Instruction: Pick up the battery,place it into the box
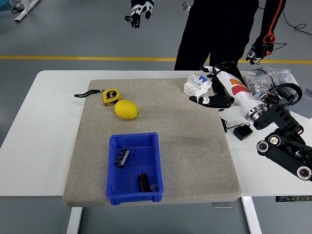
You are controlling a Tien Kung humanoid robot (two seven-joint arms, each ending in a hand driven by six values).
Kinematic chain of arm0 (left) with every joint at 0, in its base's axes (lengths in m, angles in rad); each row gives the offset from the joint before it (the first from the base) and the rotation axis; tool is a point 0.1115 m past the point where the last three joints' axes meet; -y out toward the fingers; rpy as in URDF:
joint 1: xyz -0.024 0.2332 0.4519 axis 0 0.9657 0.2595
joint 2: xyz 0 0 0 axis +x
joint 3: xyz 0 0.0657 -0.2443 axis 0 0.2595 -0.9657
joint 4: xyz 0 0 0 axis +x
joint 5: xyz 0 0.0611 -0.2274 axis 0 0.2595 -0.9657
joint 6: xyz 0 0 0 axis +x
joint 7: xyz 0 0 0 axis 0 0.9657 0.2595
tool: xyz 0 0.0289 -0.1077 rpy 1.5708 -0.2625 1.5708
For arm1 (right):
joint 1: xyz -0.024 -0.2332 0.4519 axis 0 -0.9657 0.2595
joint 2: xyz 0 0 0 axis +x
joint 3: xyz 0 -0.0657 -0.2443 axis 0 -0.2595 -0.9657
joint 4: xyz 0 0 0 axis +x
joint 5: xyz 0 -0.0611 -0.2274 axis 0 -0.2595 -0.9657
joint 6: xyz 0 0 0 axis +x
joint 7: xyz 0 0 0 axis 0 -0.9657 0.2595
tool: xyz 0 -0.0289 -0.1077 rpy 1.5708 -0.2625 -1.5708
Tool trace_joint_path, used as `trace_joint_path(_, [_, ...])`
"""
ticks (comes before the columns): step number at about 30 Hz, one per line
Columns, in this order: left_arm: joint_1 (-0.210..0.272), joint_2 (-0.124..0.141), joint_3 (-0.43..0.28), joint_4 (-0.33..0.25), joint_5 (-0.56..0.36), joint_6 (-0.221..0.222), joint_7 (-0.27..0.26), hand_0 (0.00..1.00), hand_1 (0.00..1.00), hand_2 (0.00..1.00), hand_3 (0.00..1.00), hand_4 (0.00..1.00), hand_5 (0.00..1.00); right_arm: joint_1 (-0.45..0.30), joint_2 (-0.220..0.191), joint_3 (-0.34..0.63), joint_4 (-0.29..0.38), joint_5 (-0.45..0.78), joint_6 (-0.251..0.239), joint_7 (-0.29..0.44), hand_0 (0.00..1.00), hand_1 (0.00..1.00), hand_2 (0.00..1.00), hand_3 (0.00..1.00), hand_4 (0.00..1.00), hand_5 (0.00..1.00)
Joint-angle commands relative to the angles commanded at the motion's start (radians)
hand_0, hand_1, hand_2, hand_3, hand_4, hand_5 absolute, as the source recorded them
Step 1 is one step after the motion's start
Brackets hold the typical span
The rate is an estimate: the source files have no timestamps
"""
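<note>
I can read no text anywhere on my table. The yellow tape measure [111,96] at about ten o'clock on the mat has a dark round face, but any brand on it is too small to make out. The white breaker block [197,84] at one o'clock carries blue and orange marks whose print is blurred. The orange and red bands on my right hand [220,89] hold no letters.
</note>
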Motion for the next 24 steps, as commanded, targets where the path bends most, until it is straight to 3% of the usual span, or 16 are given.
trace_joint_path(2, [0.0,-0.001,0.0,0.001,0.001,0.0,0.0,0.657,0.655,0.664,0.579,0.624,0.575,-0.021,0.005,0.02,0.005,0.079,0.0,0.025,0.793,0.799,0.836,0.864,0.998,0.687])
trace_joint_path(6, [-0.002,-0.003,0.003,0.001,-0.002,0.0,0.0,0.657,0.655,0.664,0.579,0.624,0.575,-0.079,0.019,0.089,0.021,0.248,0.014,0.086,0.793,0.799,0.836,0.864,0.998,0.687])
trace_joint_path(8, [-0.002,-0.004,0.004,0.002,-0.005,0.002,-0.001,0.658,0.655,0.663,0.578,0.625,0.576,-0.106,0.022,0.117,0.032,0.332,0.026,0.102,0.811,0.805,0.836,0.87,0.998,0.735])
trace_joint_path(13, [-0.004,-0.005,0.008,0.002,-0.012,0.006,-0.003,0.658,0.655,0.663,0.578,0.625,0.576,-0.163,0.029,0.168,0.056,0.54,0.06,0.122,0.811,0.805,0.836,0.87,0.998,0.735])
trace_joint_path(14, [-0.004,-0.006,0.009,0.002,-0.013,0.007,-0.003,0.656,0.656,0.663,0.579,0.623,0.574,-0.173,0.031,0.177,0.059,0.586,0.066,0.126,0.836,0.821,0.851,0.887,0.998,0.799])
trace_joint_path(16, [-0.005,-0.006,0.012,0.002,-0.017,0.009,-0.004,0.656,0.656,0.663,0.579,0.623,0.574,-0.195,0.039,0.198,0.064,0.657,0.085,0.133,0.836,0.821,0.851,0.887,0.998,0.799])
trace_joint_path(24, [-0.011,-0.009,0.022,0.002,-0.028,0.014,-0.007,0.656,0.656,0.663,0.579,0.622,0.573,-0.256,0.061,0.244,0.074,0.669,0.127,0.163,0.857,0.83,0.858,0.894,0.998,0.802])
